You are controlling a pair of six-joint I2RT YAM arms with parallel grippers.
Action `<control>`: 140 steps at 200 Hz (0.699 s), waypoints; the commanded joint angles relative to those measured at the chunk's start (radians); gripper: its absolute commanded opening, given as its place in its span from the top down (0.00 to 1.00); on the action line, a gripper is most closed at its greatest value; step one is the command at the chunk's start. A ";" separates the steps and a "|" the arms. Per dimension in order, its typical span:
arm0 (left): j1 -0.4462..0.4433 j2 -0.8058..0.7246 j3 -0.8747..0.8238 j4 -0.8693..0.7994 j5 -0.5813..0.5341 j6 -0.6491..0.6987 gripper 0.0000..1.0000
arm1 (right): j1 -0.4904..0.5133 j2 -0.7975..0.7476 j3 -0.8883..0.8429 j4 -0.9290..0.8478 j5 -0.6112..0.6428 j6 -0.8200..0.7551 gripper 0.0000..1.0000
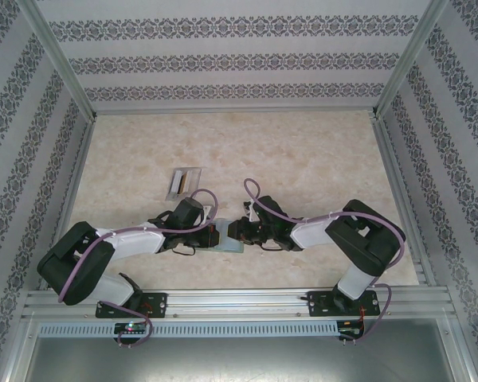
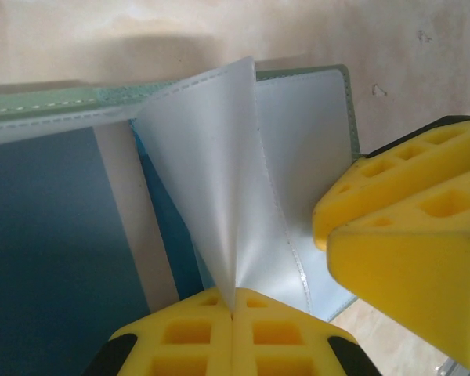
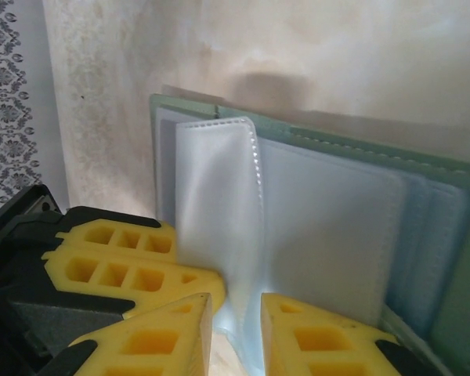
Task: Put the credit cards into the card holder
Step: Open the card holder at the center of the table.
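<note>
- The desk (image 1: 319, 159) carries everything. The holder (image 3: 360, 143) lies open on it close to the near edge, midway between the two arm bases.
- The left arm (image 1: 127, 243) and right arm (image 1: 334, 231) both fold inward and meet over the holder. One comes from each side, probably so that one can steady it while the other works a pocket.
- The holder's green cover lies flat and its clear inner pockets face up.
- A clear stand (image 1: 185, 182) sits beyond the holder and a little to its left, well apart from it.
- The left hand (image 2: 233, 317) is at the holder's near-left edge. Its fingers are pressed together on the bottom of one clear sleeve (image 2: 219, 172) and lift it upright off the holder, which I judge is meant to open the pocket mouth.
- The right hand (image 3: 236, 321) is at the holder's near-right edge. Its fingers are part open, with clear sleeve material running down between them, and this is not yet a pinch.
- A blue card (image 2: 47, 251) shows left of the raised sleeve, lying flat in the holder. I cannot tell whether it is fully seated in a pocket.
- An orange-yellow strip (image 1: 177, 185) shows in the stand, likely the second card, not yet in the holder.
</note>
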 commanded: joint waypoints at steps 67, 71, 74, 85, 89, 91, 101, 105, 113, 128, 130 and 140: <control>0.012 -0.028 -0.030 0.093 0.037 -0.042 1.00 | 0.006 0.029 -0.023 0.118 -0.016 0.065 0.77; 0.012 -0.028 -0.031 0.094 0.038 -0.046 1.00 | 0.005 0.025 -0.026 0.118 -0.011 0.066 0.76; 0.013 -0.029 -0.032 0.096 0.040 -0.046 1.00 | 0.005 0.019 -0.030 0.119 -0.007 0.068 0.76; 0.013 -0.031 -0.043 0.118 0.045 -0.058 1.00 | 0.002 -0.002 -0.040 0.111 -0.002 0.066 0.75; 0.014 -0.031 -0.047 0.126 0.047 -0.062 1.00 | 0.001 -0.011 -0.043 0.105 -0.002 0.062 0.76; 0.014 -0.031 -0.048 0.130 0.049 -0.062 1.00 | 0.000 -0.013 -0.045 0.103 -0.001 0.059 0.76; 0.015 -0.028 -0.048 0.132 0.051 -0.060 1.00 | -0.004 -0.030 -0.051 0.075 -0.002 0.040 0.75; 0.014 -0.027 -0.046 0.127 0.053 -0.058 1.00 | -0.008 -0.033 -0.055 0.068 -0.004 0.036 0.75; 0.015 -0.025 -0.040 0.120 0.055 -0.058 1.00 | -0.015 -0.036 -0.064 0.064 -0.013 0.031 0.75; 0.015 -0.025 -0.048 0.145 0.069 -0.069 1.00 | -0.024 -0.033 -0.083 0.080 -0.026 0.043 0.75; 0.016 -0.025 -0.049 0.147 0.070 -0.071 1.00 | -0.024 -0.032 -0.084 0.081 -0.026 0.042 0.75; 0.016 -0.019 -0.048 0.154 0.070 -0.071 1.00 | -0.022 -0.026 -0.085 0.081 -0.025 0.040 0.75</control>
